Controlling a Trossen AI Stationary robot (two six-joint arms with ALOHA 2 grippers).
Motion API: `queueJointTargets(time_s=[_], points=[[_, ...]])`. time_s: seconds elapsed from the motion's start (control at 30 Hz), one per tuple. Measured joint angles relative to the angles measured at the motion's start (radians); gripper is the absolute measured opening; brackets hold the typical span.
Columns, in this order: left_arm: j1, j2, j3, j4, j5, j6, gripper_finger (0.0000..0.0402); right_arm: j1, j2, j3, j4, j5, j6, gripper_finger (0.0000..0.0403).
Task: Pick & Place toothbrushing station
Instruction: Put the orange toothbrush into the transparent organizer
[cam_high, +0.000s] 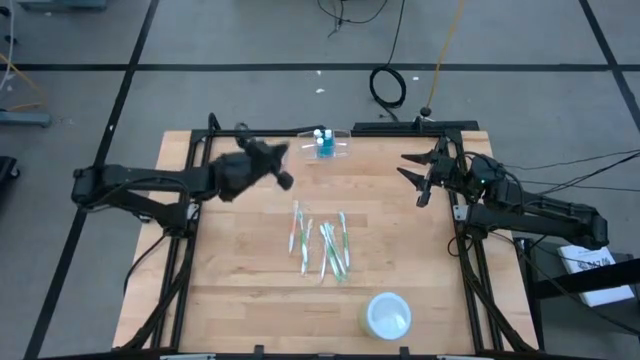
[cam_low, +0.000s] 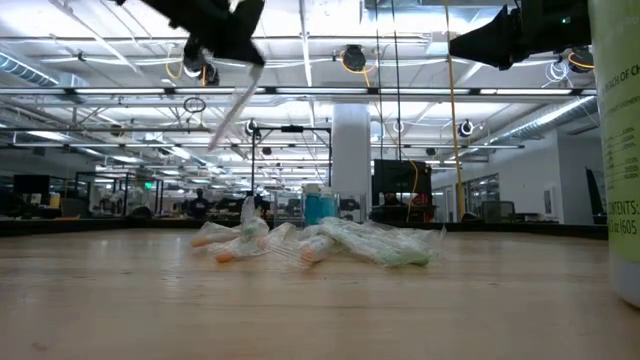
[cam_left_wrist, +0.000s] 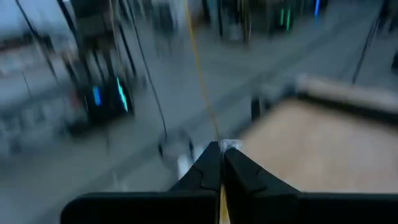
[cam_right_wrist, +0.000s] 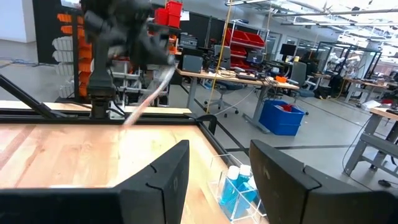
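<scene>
My left arm reaches in over the table's left rear, raised well above the surface, its left gripper (cam_high: 283, 178) with fingers pressed together. My right arm waits at the right rear edge, its right gripper (cam_high: 415, 176) parted.

Wrapped toothbrushes (cam_high: 322, 247) mid-table; white-lidded tub (cam_high: 388, 313) near edge.

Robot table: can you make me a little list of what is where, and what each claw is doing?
left gripper: shut on a wrapped toothbrush, lifted above the table
right gripper: open, holding nothing, near the table's right edge
clear holder cup: at the far edge, blue bottles inside
toothbrush pile: wrapped, lying mid-table
white-lidded tub: near the front edge
table: light wood
</scene>
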Motion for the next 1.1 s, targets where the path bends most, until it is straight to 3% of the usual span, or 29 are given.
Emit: queueJointTargets(time_s=[0.13,0.23,0.5,0.73,1.1], points=[[0.102,0.012,0.0,0.262,0.123,0.202,0.0002,0.0,0.0,0.0,0.0,0.0,0.0,0.016],[0.217,0.061,0.002,0.399,0.249,0.239,0.0002,0.0,0.0,0.0,0.0,0.0,-0.001,0.016],[0.503,0.31,0.002,0.75,0.577,0.071,0.0001,0.0,0.014,0.0,0.003,0.0,-0.008,0.016],[0.588,0.512,0.001,0.916,0.59,0.015,0.0001,0.0,0.027,0.0,0.008,0.0,-0.016,0.016],[0.595,0.598,0.0,0.907,0.591,-0.004,0.0001,0.0,0.051,0.0,-0.012,0.0,-0.016,0.016]])
